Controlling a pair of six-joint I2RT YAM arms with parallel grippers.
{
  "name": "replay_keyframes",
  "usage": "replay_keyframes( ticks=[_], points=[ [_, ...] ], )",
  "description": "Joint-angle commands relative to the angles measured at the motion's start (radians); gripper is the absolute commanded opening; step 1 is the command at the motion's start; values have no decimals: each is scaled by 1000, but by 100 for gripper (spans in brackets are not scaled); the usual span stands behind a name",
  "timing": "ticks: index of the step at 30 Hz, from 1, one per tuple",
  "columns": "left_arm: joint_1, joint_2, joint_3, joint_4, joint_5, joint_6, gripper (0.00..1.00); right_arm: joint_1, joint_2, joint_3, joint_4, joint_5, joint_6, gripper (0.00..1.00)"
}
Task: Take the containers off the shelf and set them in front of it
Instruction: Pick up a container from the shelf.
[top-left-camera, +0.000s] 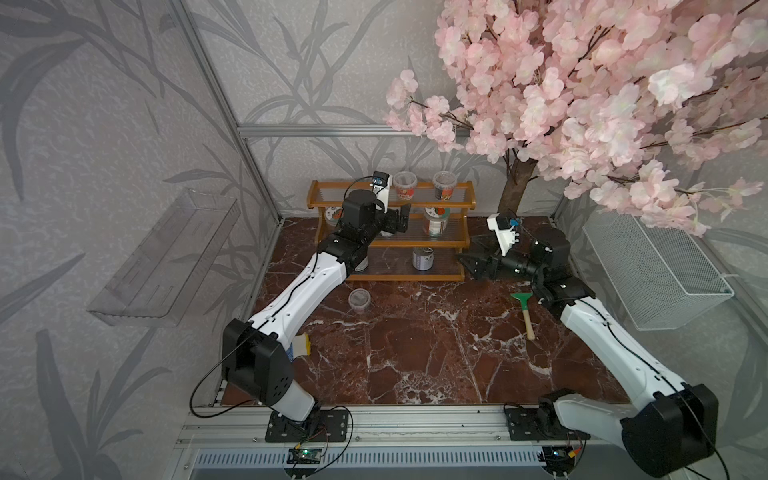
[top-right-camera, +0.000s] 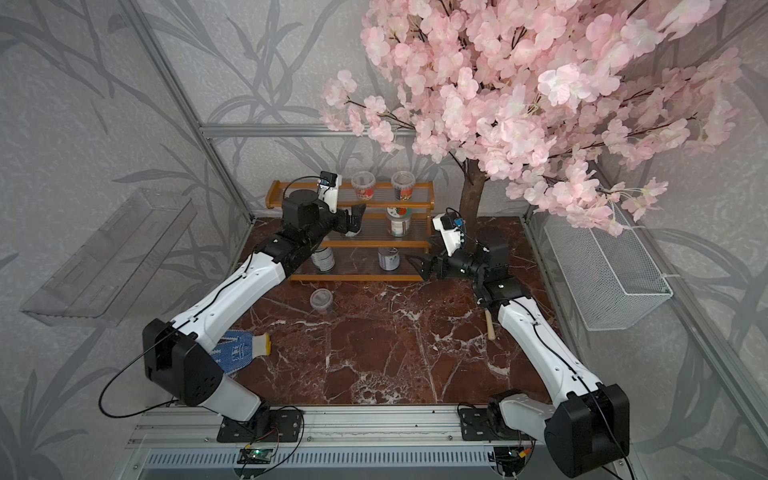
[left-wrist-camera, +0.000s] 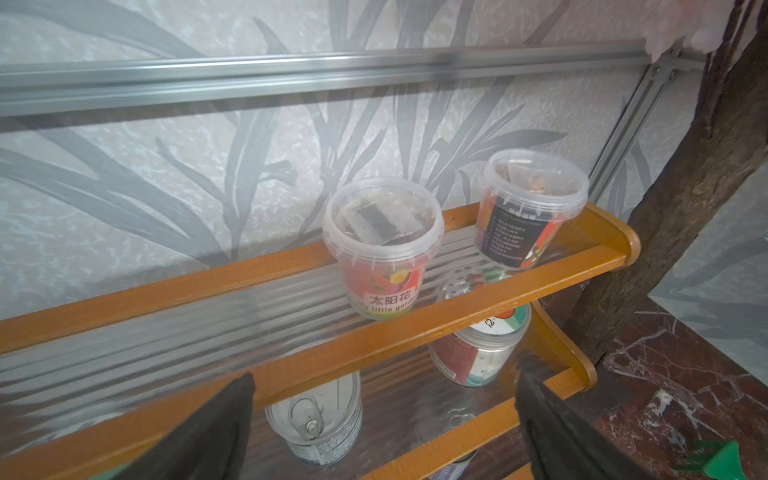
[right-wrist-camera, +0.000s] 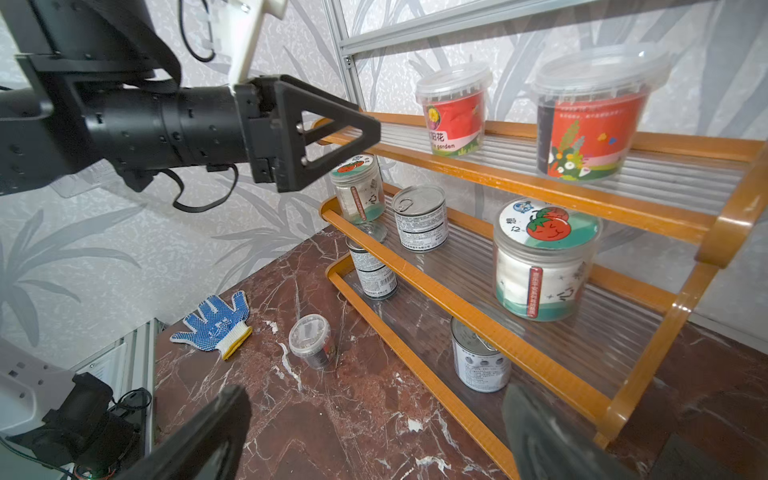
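Left jaws gaped wide, empty, before the shelf (top-left-camera: 415, 277); right jaws, equally wide, hung empty at its three o'clock end.

L arm (top-left-camera: 299, 291) stretched fwd & up, wrist roughly level; L gripper (top-right-camera: 357, 218) jaws wide apart, nothing btwn them; R arm (top-left-camera: 615, 345) reaches fwd, forearm folded inward at elbow; R gripper (top-left-camera: 468, 268) points toward L side, held high, jaws wide, empty.

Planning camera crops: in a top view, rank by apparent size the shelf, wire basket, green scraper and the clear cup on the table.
shelf and wire basket: about alike, unranked.
Then green scraper.
Smallest: clear cup on the table.
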Motion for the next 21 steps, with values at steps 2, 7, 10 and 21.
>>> replay_keyframes(
  ticks=[2, 7, 10, 21],
  points=[
    [10, 77, 122, -46, 43, 30, 100, -8, -39, 26, 10, 14, 7, 99],
    [16, 163, 238, -48, 35, 26, 100, -8, -43, 23, 7, 23, 13, 99],
    [16, 214, 300, -75, 34, 23, 100, -9, -41, 28, 4, 27, 12, 99],
    [32, 297, 381, -38, 57, 13, 100, -8, -33, 39, 1, 33, 18, 99]
  ],
)
